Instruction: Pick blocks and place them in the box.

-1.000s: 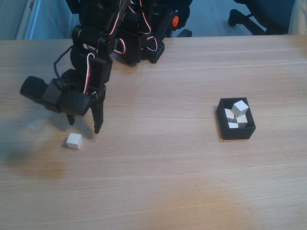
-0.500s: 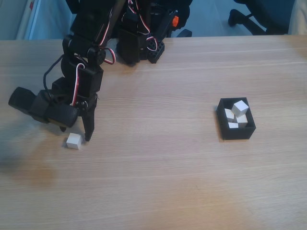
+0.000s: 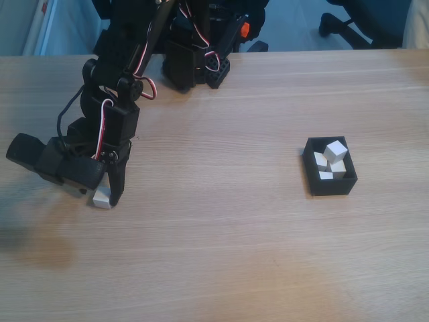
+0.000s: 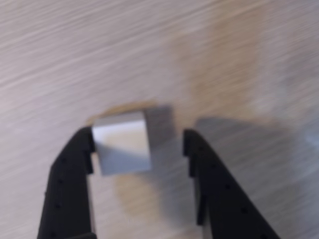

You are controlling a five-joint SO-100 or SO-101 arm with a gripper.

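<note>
Block [image 4: 122,143]: small off-white cube, likely light and rigid, resting on the worktop [image 3: 234,255] well apart from the box [image 3: 329,176]. End effector [image 4: 139,149]: spread around it, one finger touching, not yet clenched. Best taken across two flat opposite faces.

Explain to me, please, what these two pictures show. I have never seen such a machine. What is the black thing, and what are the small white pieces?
The black machine is a small robot arm standing on a wooden table. One camera stands still and looks at the table; another rides on the arm's wrist. The arm ends in a gripper with two fingers, open, around one cream block on the table; nothing is held yet. To the right in the fixed view is a black box with other blocks inside.
</note>
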